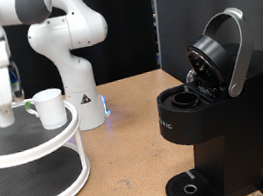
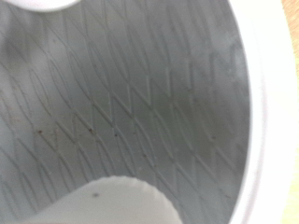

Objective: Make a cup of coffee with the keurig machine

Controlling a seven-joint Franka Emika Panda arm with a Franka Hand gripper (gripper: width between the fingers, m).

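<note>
exterior view: the keurig (image 1: 210, 115) stands at the right with its lid (image 1: 220, 51) swung up, so the pod chamber (image 1: 184, 97) lies open from above; i cannot tell whether anything sits in it. its drip tray (image 1: 190, 186) at the bottom is bare, which suggests brewing has not been set up yet. at the left is a two-tier round white stand (image 1: 31, 160) with a dark mat on each tier. the cup (image 1: 50, 107) stands upright on the top tier near its right rim, handle toward the left. the gripper (image 1: 3, 112) is down over the same tier, just beside the cup on its left, low against the mat. something small and reddish shows by the fingers, too small to name. whether the fingers are parted or closed i cannot tell.

wrist view: the camera is very close to the mat (image 2: 140, 103), whose diamond pattern fills the picture, bounded by the stand's white rim (image 2: 271, 112). a blurred white edge shows at the frame border; i cannot say what it is. no fingers are distinguishable.
</note>
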